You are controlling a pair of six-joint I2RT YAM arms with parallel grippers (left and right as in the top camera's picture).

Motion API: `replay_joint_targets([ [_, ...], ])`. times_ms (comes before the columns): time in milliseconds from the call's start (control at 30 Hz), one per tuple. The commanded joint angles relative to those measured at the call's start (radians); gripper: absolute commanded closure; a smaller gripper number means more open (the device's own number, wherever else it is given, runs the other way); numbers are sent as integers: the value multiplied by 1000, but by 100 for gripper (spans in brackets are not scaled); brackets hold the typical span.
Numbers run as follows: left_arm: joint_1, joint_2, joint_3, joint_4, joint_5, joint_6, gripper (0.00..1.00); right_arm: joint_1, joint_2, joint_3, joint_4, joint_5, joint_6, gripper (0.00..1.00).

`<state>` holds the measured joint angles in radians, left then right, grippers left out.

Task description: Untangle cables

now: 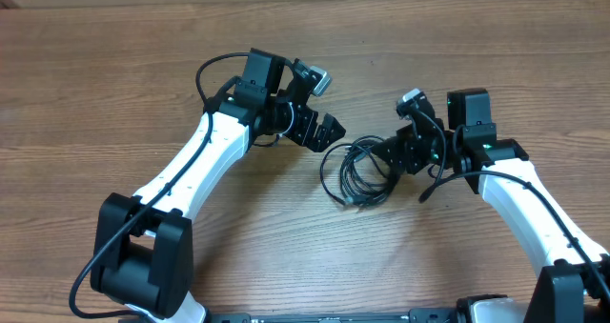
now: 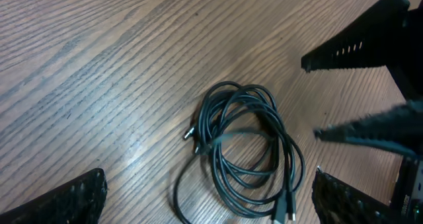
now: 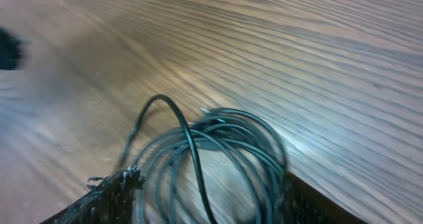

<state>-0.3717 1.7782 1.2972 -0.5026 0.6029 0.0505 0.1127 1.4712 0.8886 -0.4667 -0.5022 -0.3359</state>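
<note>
The left gripper [image 1: 327,135] is held just beside the bundle with its jaws spread wide, and nothing is grasped in it. The cables [image 2: 246,151] lie between the two arms, on the wooden table [image 1: 114,66], as one loose coil of overlapping loops. Several thin black cords are wound together, and one strand is lifted in an arch above the rest in the right wrist view. Small plugs [image 2: 190,134] are seen at the left edge of the coil and at its lower right.

The right gripper [image 2: 310,97] is poised at the right side of the coil. Its jaws are parted and no cord is pinched between them.

The untangling is judged to be barely begun, as no cord is yet drawn free of the bundle. The step in hand is taken to be the choosing of a grip. For the next move, a single strand or plug end would need to be pinched and drawn outward while the coil is pinned by the other gripper.

The cords look smooth, slightly glossy and springy. The tabletop is matt with strong grain.
</note>
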Motion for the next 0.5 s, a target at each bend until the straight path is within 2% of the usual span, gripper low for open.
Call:
replay_joint_targets([
  [0,2,-18,12,-8,15,-2,0,-3,5,27,0,128,73,31],
  [100,2,-18,12,-17,15,-2,0,-3,10,27,-12,174,109,31],
  [467,2,-18,12,-17,14,-2,0,-3,13,26,-164,263,100,25],
])
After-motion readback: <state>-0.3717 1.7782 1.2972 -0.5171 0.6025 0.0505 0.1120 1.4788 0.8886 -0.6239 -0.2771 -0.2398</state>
